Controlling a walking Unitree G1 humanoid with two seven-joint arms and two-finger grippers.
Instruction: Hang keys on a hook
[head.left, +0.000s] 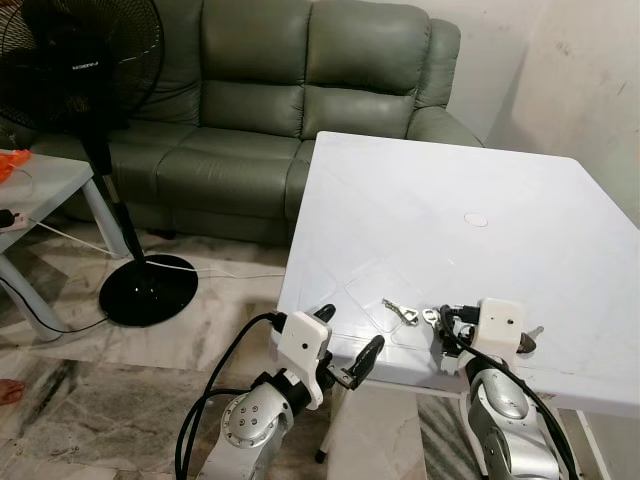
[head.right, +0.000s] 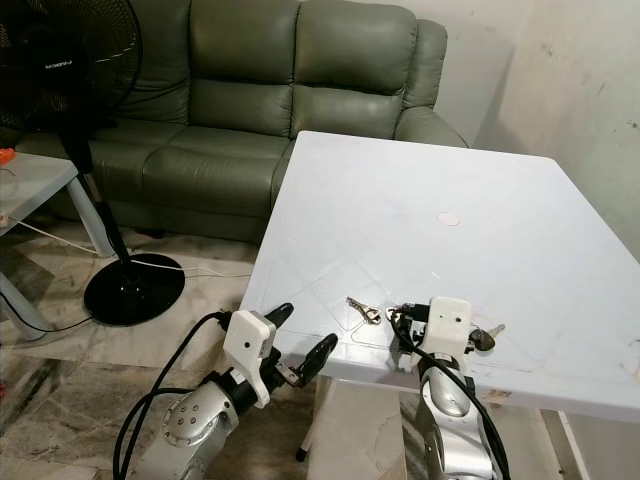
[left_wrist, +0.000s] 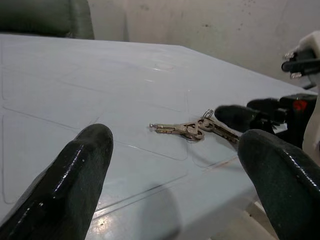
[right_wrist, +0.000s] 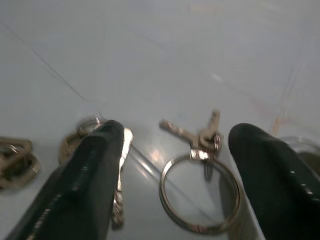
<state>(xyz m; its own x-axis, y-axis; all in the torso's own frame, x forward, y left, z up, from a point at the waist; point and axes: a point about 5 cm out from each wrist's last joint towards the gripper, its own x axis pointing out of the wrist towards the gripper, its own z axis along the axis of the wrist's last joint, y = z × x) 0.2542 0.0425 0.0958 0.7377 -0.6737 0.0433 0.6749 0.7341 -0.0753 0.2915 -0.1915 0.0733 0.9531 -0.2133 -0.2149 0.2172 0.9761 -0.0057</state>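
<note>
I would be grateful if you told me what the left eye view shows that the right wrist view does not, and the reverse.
Left eye view: a green sofa, a black standing fan and the left end effector, open at the table's near edge. Right wrist view: a large key ring lying inside the open right end effector. Both: the white table and keys on it.

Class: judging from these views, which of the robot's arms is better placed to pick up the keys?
Right. The right gripper hangs open directly over the key ring on the white table; the left gripper waits off the table's edge.
</note>
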